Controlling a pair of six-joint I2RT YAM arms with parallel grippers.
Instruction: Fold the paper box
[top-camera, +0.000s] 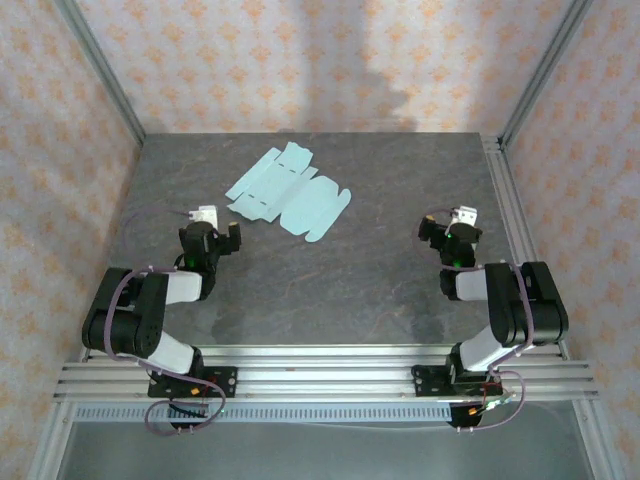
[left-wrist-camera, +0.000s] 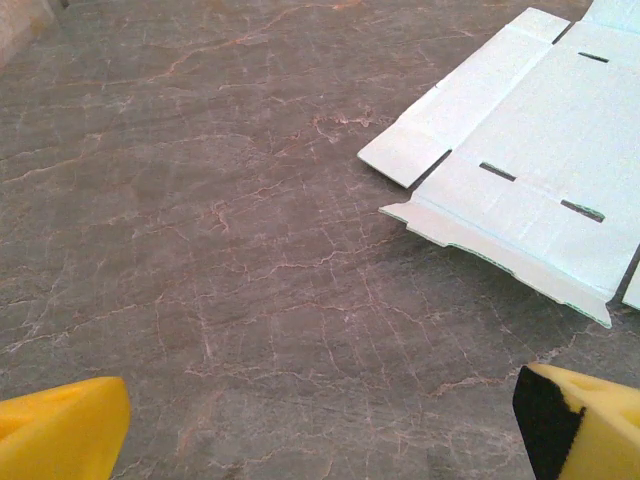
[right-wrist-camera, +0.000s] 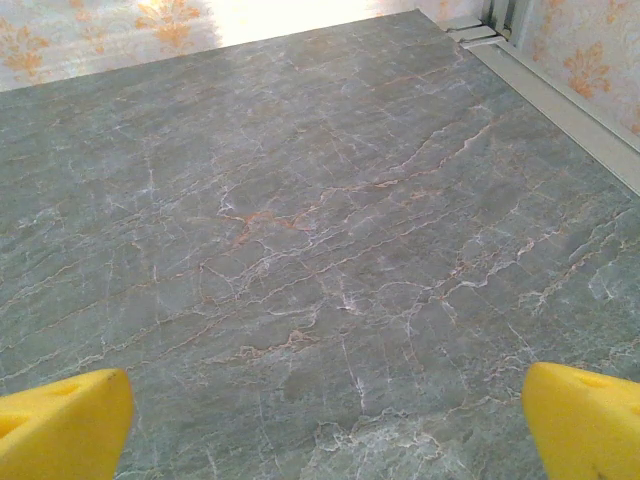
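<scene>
The paper box lies as a flat, pale mint-blue die-cut sheet with flaps and slots at the back middle of the dark stone table. In the left wrist view its near flaps fill the upper right corner. My left gripper rests low, to the left of and nearer than the sheet, jaws wide open, with bare table between its yellow fingertips. My right gripper is well to the right of the sheet, also open, its yellow fingertips spread over bare table.
The table is dark veined stone, bounded by patterned walls. A metal rail runs along the right edge, also seen as a pale strip in the right wrist view. An aluminium frame carries both arm bases at the front.
</scene>
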